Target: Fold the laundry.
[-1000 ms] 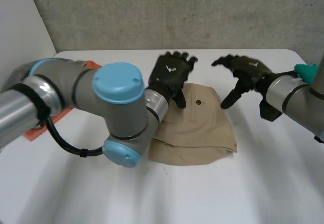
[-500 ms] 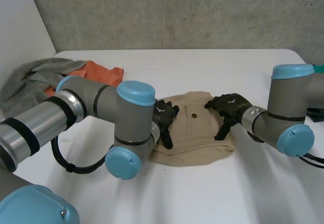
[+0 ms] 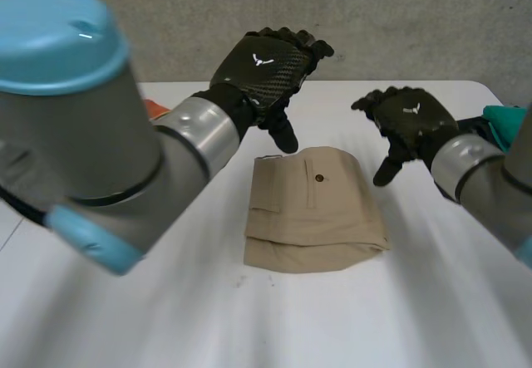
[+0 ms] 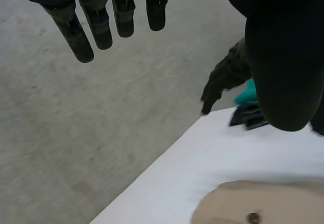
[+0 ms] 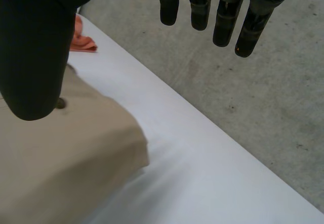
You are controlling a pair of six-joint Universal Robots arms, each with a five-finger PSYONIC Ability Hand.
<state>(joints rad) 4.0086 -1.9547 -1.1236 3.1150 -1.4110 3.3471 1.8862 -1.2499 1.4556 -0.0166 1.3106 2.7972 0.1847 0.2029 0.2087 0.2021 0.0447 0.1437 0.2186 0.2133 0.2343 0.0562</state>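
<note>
Folded beige shorts [image 3: 314, 210] with a small dark button lie in the middle of the white table [image 3: 191, 301]. My left hand [image 3: 264, 67] hovers raised above the shorts' far left corner, open, holding nothing. My right hand [image 3: 407, 123] hangs open over the table just right of the shorts' far edge, thumb pointing down, also empty. In the left wrist view the left hand's fingers [image 4: 86, 27] are at the top left, well away from the shorts. In the right wrist view the straight fingers [image 5: 223, 16] of my right hand hang at the top, away from the shorts [image 5: 55, 163].
An orange cloth [image 5: 81, 37] lies at the table's far left; a sliver of that orange cloth [image 3: 154, 106] peeks from behind my left arm. A teal object [image 3: 505, 120] sits at the table's right edge. The grey wall stands beyond the table's far edge.
Both hands have lifted off the folded shorts and risen above the table. The left arm swung up close to the head camera, hiding the pile at far left.
</note>
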